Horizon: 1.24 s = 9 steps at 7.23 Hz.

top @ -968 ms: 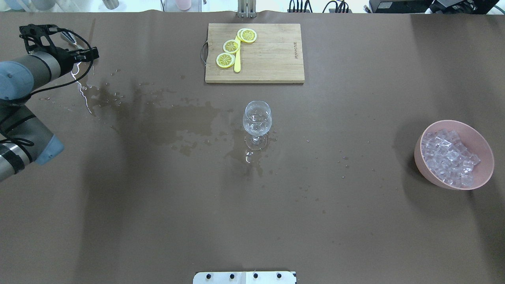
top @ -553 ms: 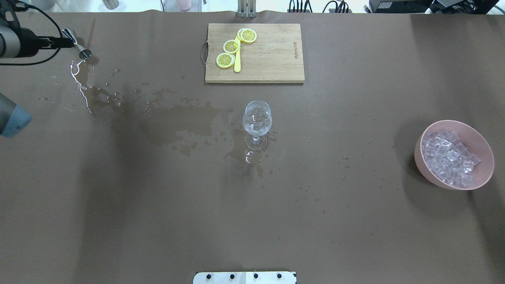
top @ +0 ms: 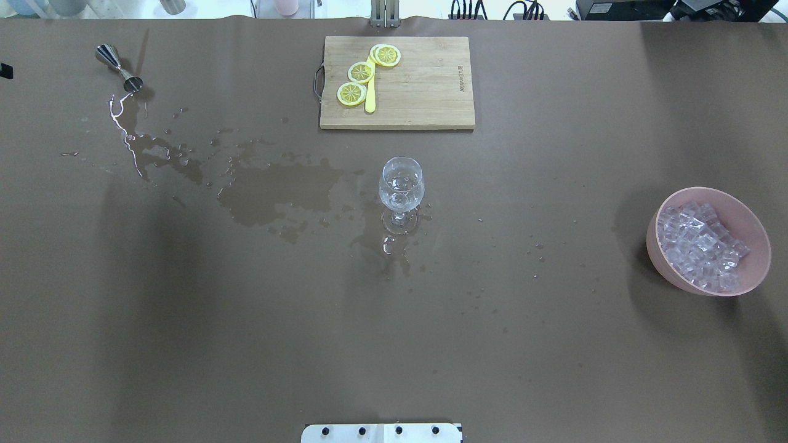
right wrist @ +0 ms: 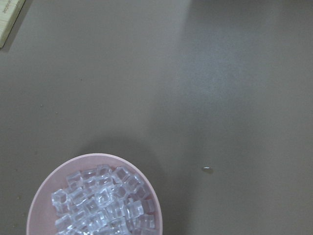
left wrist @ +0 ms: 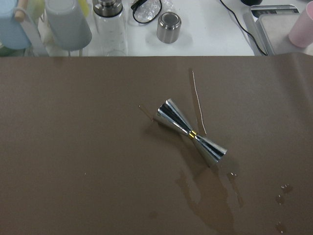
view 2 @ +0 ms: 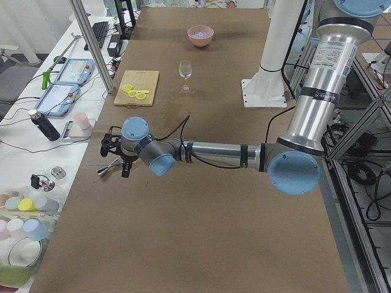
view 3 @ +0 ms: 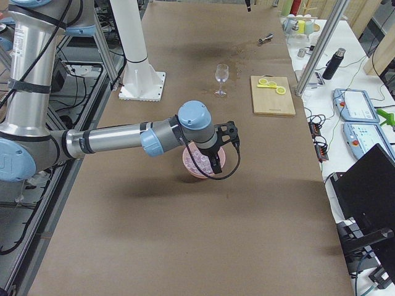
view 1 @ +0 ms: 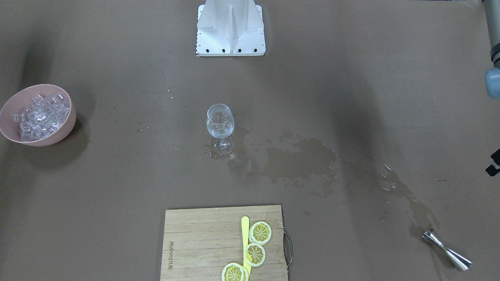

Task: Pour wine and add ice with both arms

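A clear stemmed glass (top: 401, 184) stands mid-table (view 1: 220, 125), wet with drops; I cannot tell how much wine it holds. Clear liquid is spilled (top: 277, 191) to its left. A steel jigger (top: 119, 67) lies on its side at the far left, also in the left wrist view (left wrist: 191, 133). My left gripper (view 2: 119, 160) hangs just above it, apart from it; it is open. The ice (top: 699, 246) is heaped in a pink bowl (top: 754, 271) at the right. My right gripper (view 3: 223, 154) hovers over the bowl (right wrist: 146, 191); it is open.
A wooden cutting board (top: 425, 92) with lemon slices (top: 361, 72) and a yellow knife lies at the far middle. The white pedestal (view 1: 230, 29) stands at the robot's side. Cups and bottles (left wrist: 110, 24) stand just beyond the table's far edge by the jigger.
My left arm has pulled back left, almost out of the overhead view. The jigger, first under the gripper, now lies free on the table. The glass and the bowl have not moved.
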Tool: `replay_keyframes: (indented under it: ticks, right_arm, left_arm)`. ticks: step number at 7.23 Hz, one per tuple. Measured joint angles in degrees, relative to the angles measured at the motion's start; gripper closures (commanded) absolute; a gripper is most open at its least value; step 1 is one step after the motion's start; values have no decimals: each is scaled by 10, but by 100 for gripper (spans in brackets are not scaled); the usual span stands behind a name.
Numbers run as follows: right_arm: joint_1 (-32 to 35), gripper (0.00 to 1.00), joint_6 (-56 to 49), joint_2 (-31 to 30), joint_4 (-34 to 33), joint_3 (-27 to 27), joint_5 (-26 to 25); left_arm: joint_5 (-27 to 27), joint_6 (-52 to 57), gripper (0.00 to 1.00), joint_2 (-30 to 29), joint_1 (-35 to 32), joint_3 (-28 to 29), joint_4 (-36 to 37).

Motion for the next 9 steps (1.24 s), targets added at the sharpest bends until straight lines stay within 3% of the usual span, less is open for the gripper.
replay_keyframes:
  ticks: [1, 5, 9]
  right_arm:
    - [-38, 0, 17, -2, 0, 8, -5]
    - [-229, 3, 27, 9, 5, 7, -107]
    - [-277, 14, 26, 25, 6, -27, -131]
  left_arm:
    - [-9, -25, 2, 12, -3, -12, 2]
    - [-14, -41, 2, 51, -4, -62, 1]
    - [-11, -39, 2, 53, -4, -67, 1]
